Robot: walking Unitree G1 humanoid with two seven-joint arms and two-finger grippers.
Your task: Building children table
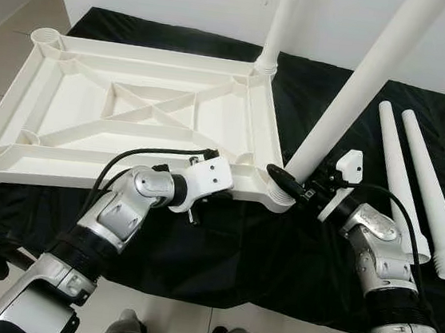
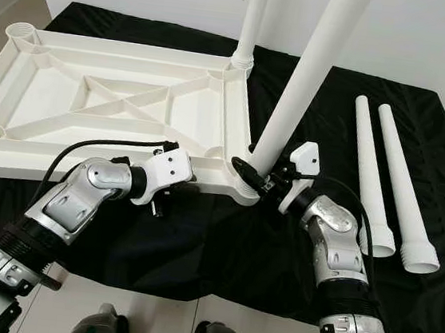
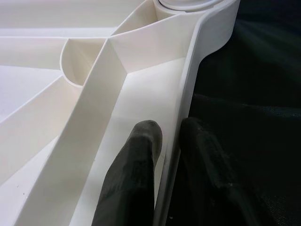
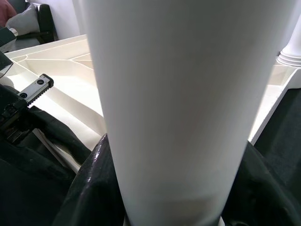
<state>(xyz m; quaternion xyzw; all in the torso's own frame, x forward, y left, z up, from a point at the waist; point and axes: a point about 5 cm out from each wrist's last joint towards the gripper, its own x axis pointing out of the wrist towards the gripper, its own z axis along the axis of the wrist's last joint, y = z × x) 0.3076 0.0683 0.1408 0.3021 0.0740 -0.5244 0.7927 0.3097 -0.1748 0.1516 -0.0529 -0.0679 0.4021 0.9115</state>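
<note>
At the near right corner of the upturned white plastic tabletop [image 1: 140, 109], the right gripper [image 1: 289, 182] clasps a long white tapered leg [image 1: 360, 86] leaning up-right over its socket, while the left gripper [image 3: 164, 155] pinches the near rim.

No text, label, brand, number or sign can be read anywhere: the white plastic tabletop [image 1: 133, 108], the white tapered legs [image 1: 414, 180] and the black cloth [image 1: 276, 261] are unmarked.
</note>
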